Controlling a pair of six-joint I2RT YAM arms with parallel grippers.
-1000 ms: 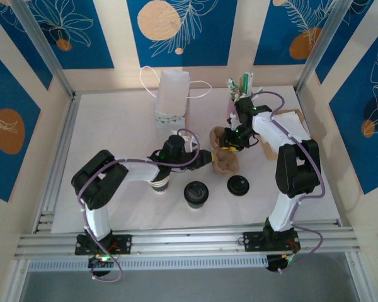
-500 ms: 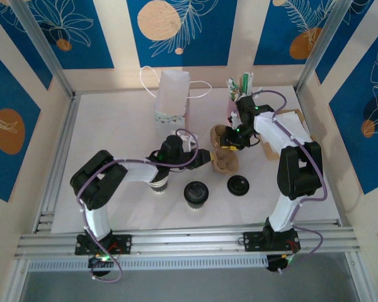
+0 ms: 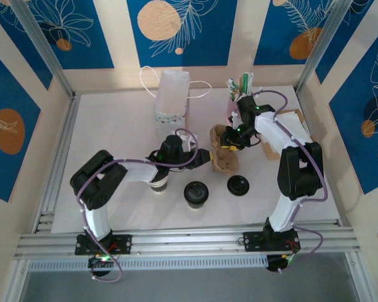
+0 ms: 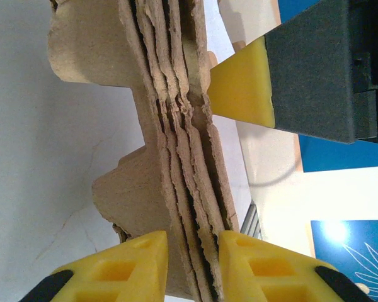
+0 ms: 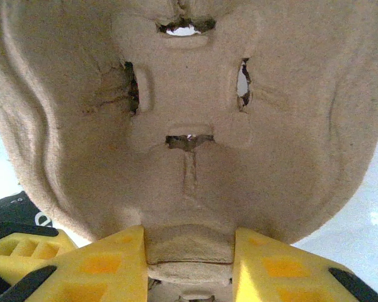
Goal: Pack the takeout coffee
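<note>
left gripper point(image 4: 192, 255): clamped on tray stack point(image 4: 170, 145) edge
right gripper point(image 5: 189, 251): clamped on one tray point(image 5: 189, 126)
coffee point(image 3: 196, 193): lower centre, standing free
risk: nested trays stick together, so pulling tears one

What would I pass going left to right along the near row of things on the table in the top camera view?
lidless paper cup → takeout coffee → loose black lid

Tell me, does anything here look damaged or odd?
Yes. The pulp cup carriers pinched in the left gripper are several nested layers with frayed edges. In the right wrist view, above the right gripper, a ragged crack runs beside one slot.
</note>
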